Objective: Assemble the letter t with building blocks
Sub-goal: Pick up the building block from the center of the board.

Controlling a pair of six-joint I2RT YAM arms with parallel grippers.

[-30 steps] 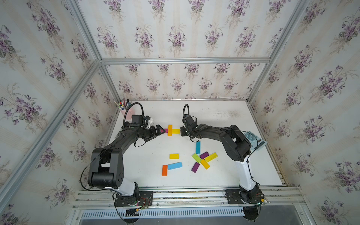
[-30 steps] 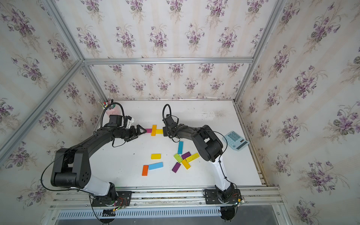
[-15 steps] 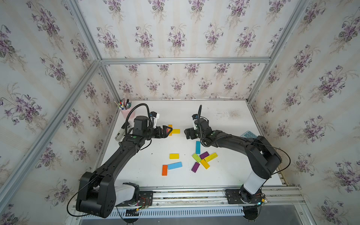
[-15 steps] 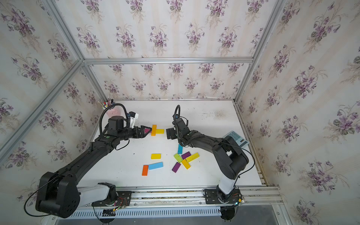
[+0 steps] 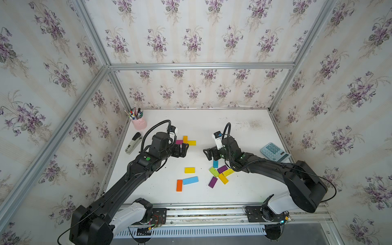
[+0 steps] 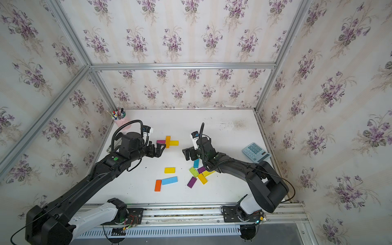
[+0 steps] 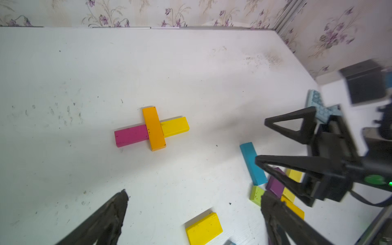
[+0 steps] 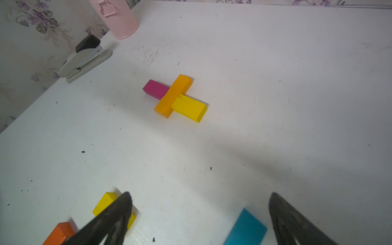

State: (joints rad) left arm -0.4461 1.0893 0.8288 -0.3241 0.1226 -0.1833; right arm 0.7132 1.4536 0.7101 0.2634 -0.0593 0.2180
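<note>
The left gripper (image 5: 182,149) stands wide and empty, near the magenta block (image 5: 178,142) but not touching it. The right gripper (image 5: 207,153) is just as wide and empty, above the teal block (image 5: 215,163) and apart from the letter.

The letter lies toward the back of the tabletop (image 5: 212,127). An orange block (image 7: 154,128) forms the stem, with the magenta block touching one side and a yellow block (image 7: 175,126) touching the other.

Nothing locks these three pieces together; they only abut. The likeliest slip is a low sweep of the left gripper, which would nudge the magenta block and skew the crossbar. The stem looks short below the crossbar. Pushing another block against it to lengthen it could shove the orange block out of line.

If the right gripper drops carelessly, it could strike the teal block or scatter the pile (image 5: 222,169) of lime, purple and yellow pieces beside it.

The only container is a pink cup (image 5: 139,123) in the back corner by the stapler (image 5: 133,143). It holds pens standing upright, and no block is in it.
</note>
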